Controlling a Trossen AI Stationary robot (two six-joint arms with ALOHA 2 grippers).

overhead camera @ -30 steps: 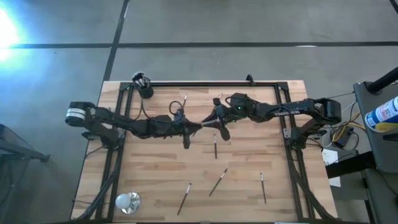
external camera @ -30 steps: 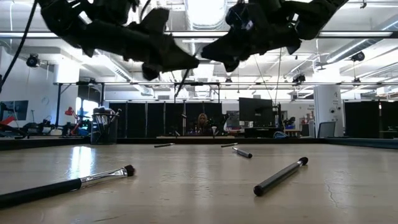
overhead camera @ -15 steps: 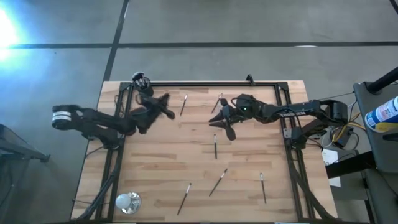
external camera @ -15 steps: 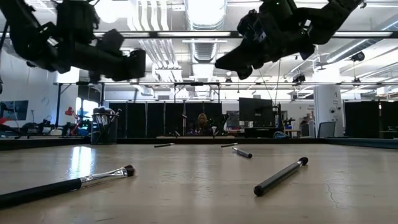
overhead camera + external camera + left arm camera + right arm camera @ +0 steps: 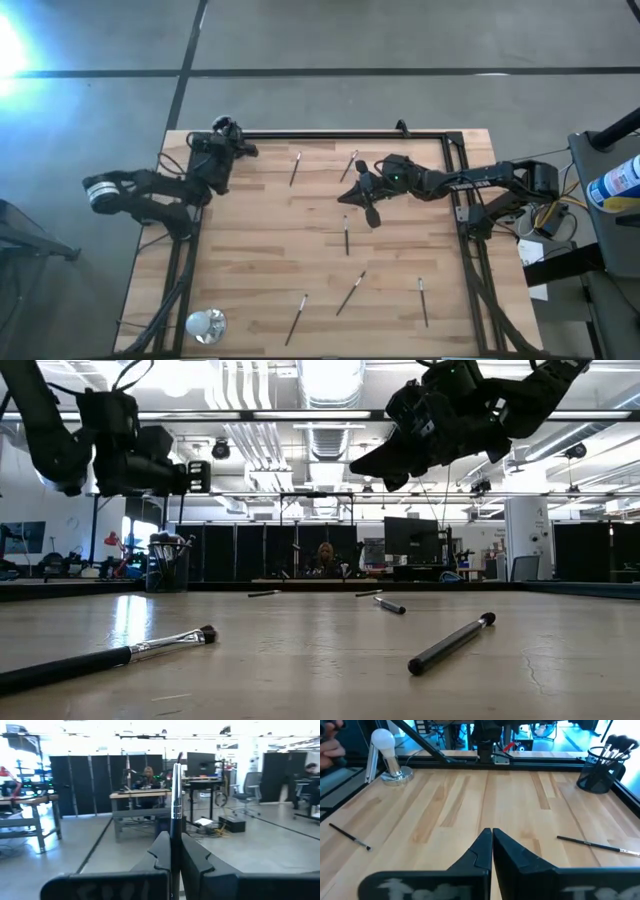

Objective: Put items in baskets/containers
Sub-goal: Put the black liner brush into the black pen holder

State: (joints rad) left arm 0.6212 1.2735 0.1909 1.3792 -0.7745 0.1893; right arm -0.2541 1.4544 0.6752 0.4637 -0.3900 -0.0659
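While no writing seems legible, left gripper [image 5: 175, 851] clamps a brush [image 5: 176, 795]; right gripper [image 5: 492, 836] clenched empty.

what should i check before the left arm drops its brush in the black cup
1. Left gripper shut on the slim dark makeup brush: ok.
2. Brush upright between the fingers: ok.
3. Left gripper above the small black mesh cup at the table's far left corner: ok.
4. Cup upright, brushes already in it: ok.
5. Right gripper shut, empty, mid-table: ok.
6. Loose brushes lie apart from the cup: ok.
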